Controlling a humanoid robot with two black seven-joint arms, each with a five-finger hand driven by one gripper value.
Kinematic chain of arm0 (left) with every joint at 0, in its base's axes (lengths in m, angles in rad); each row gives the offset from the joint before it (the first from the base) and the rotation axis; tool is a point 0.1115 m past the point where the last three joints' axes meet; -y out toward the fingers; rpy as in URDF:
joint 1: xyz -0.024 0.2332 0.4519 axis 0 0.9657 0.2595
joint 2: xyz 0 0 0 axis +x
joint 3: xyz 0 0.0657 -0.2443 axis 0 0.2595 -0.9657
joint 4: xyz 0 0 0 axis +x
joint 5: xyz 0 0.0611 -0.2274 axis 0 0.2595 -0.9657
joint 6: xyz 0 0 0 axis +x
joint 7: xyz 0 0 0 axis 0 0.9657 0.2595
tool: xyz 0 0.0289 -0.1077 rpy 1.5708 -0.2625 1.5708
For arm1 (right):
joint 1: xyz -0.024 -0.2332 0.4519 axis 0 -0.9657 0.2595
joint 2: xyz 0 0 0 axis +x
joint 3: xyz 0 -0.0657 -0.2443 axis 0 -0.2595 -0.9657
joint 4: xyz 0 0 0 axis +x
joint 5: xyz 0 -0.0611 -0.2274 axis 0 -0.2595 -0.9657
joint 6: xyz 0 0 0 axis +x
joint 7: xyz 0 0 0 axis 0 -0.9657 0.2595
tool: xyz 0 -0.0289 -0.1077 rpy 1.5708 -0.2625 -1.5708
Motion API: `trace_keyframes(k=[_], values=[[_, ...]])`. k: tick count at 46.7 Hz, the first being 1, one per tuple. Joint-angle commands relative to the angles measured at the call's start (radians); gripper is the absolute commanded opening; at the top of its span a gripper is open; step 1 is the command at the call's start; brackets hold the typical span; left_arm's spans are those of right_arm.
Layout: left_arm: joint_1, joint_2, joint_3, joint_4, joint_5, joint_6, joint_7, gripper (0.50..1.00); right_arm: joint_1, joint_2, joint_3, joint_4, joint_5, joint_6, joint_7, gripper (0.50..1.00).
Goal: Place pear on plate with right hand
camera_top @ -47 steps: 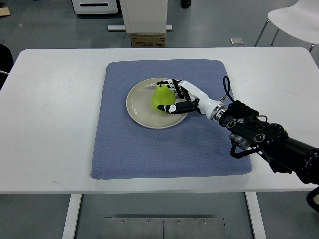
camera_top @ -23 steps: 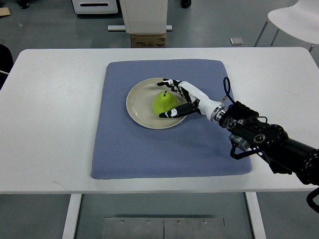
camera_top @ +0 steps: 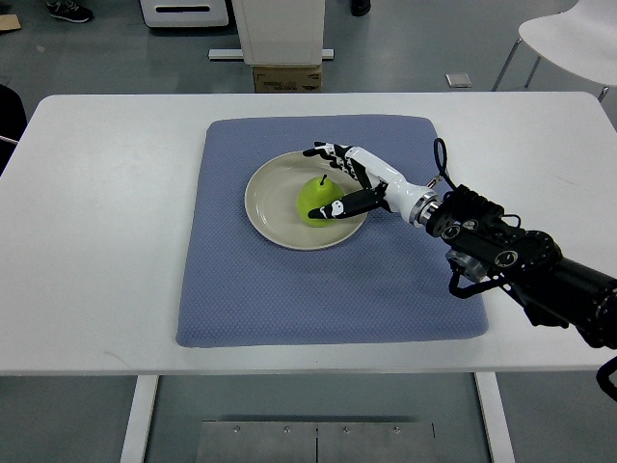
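White table (camera_top: 96, 241) on white legs, blue-grey mat (camera_top: 289, 289) spread over its middle, grey floor (camera_top: 96, 58) beyond (a little scuffed), white chair (camera_top: 569, 39) at the upper right, cardboard box (camera_top: 285, 77) under a white pedestal (camera_top: 281, 29), small grey floor plate (camera_top: 458, 79), even light

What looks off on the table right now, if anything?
Nothing stands out. The pear sits on the plate, stem up; the mat lies flat. The right hand, fingers spread, is beside the pear.
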Motion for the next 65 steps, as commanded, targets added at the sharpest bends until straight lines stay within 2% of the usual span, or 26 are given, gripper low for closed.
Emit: trace_keyframes(k=[1,15,29,36,48,57,65], values=[[0.0,0.0,0.0,0.0,0.0,0.0,-0.001,1.0,0.001,-0.028,0.005,0.0,0.001,0.015,0.001,1.0],[0.0,0.0,0.0,0.0,0.0,0.0,0.0,1.0,0.009,-0.111,0.013,0.0,0.008,0.02,0.031,1.0],[0.0,0.0,0.0,0.0,0.0,0.0,0.0,1.0,-0.026,-0.146,0.172,-0.01,0.009,0.009,0.006,1.0],[0.0,0.0,0.0,0.0,0.0,0.0,0.0,1.0,-0.077,-0.14,0.309,-0.012,0.009,-0.015,-0.066,1.0],[0.0,0.0,0.0,0.0,0.0,0.0,0.0,1.0,-0.135,-0.114,0.52,-0.009,0.008,-0.129,-0.178,1.0],[0.0,0.0,0.0,0.0,0.0,0.0,-0.001,1.0,-0.163,-0.115,0.684,-0.003,0.005,-0.135,-0.265,1.0],[0.0,0.0,0.0,0.0,0.0,0.0,0.0,1.0,-0.189,-0.114,0.842,0.026,0.0,-0.135,-0.31,1.0]])
